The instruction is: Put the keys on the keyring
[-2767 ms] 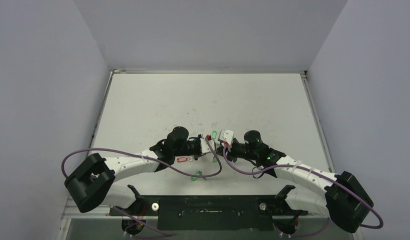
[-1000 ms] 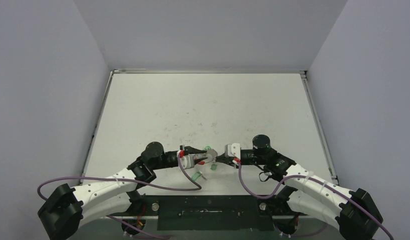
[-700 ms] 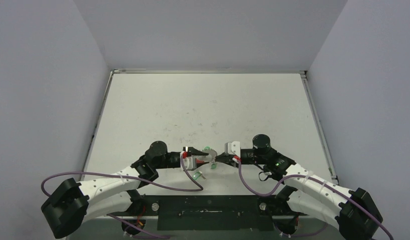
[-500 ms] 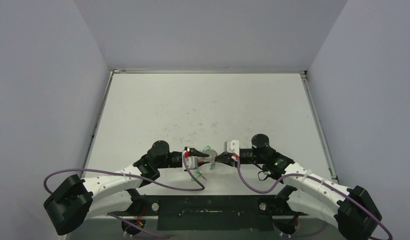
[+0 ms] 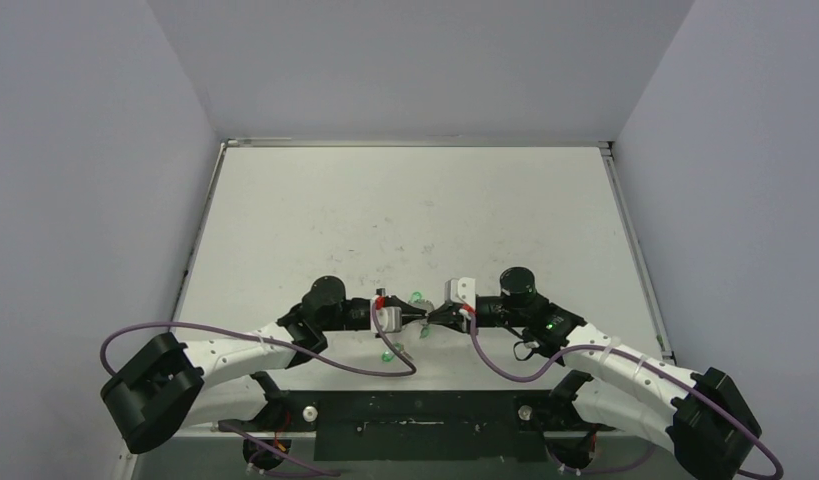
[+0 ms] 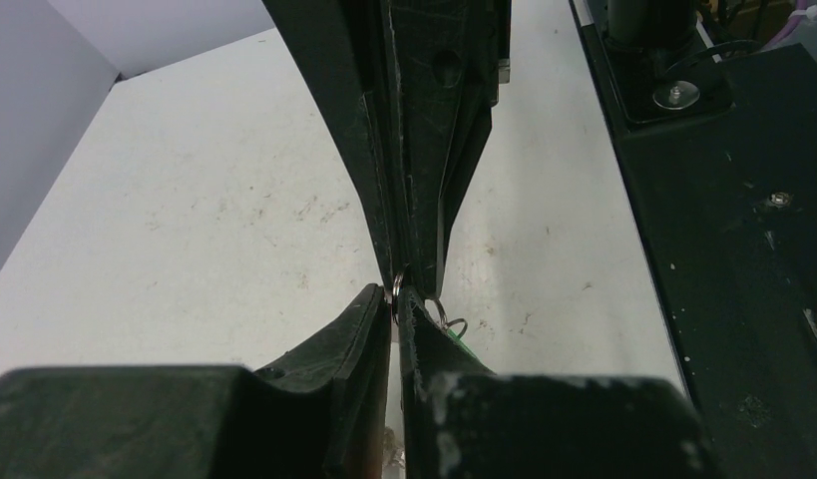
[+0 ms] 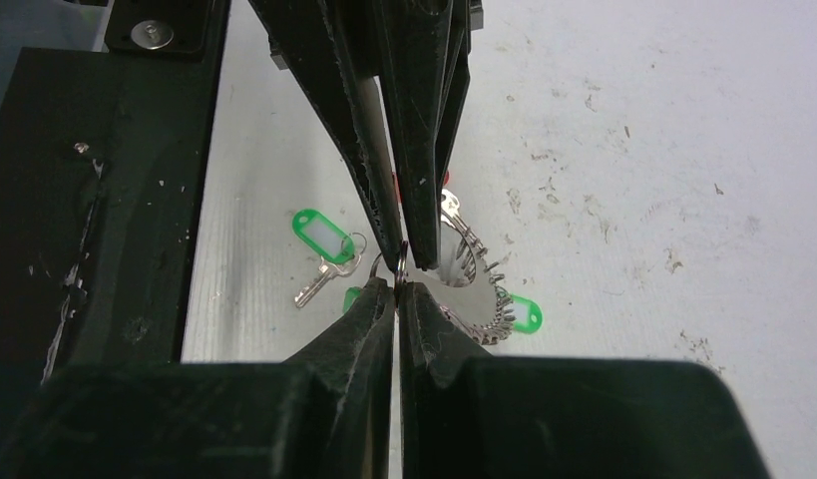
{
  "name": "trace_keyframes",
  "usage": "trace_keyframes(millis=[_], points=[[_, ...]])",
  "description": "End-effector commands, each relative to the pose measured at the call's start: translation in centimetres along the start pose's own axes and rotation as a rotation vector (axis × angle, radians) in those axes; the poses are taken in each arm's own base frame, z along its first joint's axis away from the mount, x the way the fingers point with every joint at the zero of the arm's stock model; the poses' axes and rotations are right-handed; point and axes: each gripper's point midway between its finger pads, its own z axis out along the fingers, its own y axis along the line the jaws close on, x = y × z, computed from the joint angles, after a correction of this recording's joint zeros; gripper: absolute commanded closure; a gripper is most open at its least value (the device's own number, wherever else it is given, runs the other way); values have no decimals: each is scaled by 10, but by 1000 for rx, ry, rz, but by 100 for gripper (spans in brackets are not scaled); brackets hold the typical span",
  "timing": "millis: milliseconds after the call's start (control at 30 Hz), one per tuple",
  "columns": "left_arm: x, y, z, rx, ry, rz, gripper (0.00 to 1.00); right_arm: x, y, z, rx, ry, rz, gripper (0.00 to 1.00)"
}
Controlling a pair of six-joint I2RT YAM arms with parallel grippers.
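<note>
My left gripper [image 5: 413, 317] and right gripper [image 5: 434, 317] meet tip to tip low over the near middle of the table. In the left wrist view my left gripper [image 6: 396, 295] is shut on a small silver loop [image 6: 394, 287], seen edge-on. In the right wrist view my right gripper [image 7: 397, 285] is shut on the same small loop [image 7: 402, 261]. The keyring's fringe of silver loops [image 7: 481, 289] curves just beside and under the tips. A sliver of red [image 7: 394, 186] shows behind the left fingers. One green-tagged key [image 7: 322, 239] lies on the table. Another green tag [image 7: 524, 311] lies by the fringe. A third green tag [image 7: 352, 297] is half hidden.
The black base plate [image 5: 425, 420] runs along the near edge, with white table between it and the grippers. Purple cables [image 5: 385, 362] loop over the table under both arms. A green tag [image 5: 388, 354] lies near the cable. Grey walls close in the table [image 5: 405, 200] on three sides.
My left arm has swung in from the left and its gripper has closed up against the right gripper's tips. The right gripper has shifted only slightly to the left.
</note>
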Motion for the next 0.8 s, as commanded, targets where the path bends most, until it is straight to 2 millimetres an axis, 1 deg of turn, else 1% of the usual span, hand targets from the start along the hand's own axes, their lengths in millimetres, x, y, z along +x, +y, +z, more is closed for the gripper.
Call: trace_keyframes(millis=[0, 67, 133, 267, 367, 400, 433, 500, 667, 767], points=[[-30, 11, 9, 1, -86, 45, 95, -39, -13, 3, 22, -93, -83, 100], [-28, 10, 10, 6, -82, 43, 99, -39, -13, 3, 25, -89, -82, 100], [-28, 10, 11, 12, -78, 41, 100, -38, -15, 3, 33, -84, -80, 100], [-25, 13, 9, -11, -65, 35, 100, -37, -23, 0, 90, -68, -59, 75], [-20, 14, 7, -33, -43, 26, 100, -36, -34, -6, 168, -55, -49, 63], [-20, 14, 6, -33, -39, 26, 100, -36, -36, -8, 188, -55, -53, 56], [-18, 14, 6, -32, -31, 25, 100, -37, -37, -11, 208, -58, -58, 51], [-17, 13, 5, -33, -25, 23, 100, -37, -40, -15, 239, -57, -66, 45], [-13, 14, 4, -40, -11, 21, 100, -39, -40, -21, 253, -54, -93, 45], [-12, 15, 4, -46, -5, 21, 100, -41, -41, -24, 266, -59, -100, 47]])
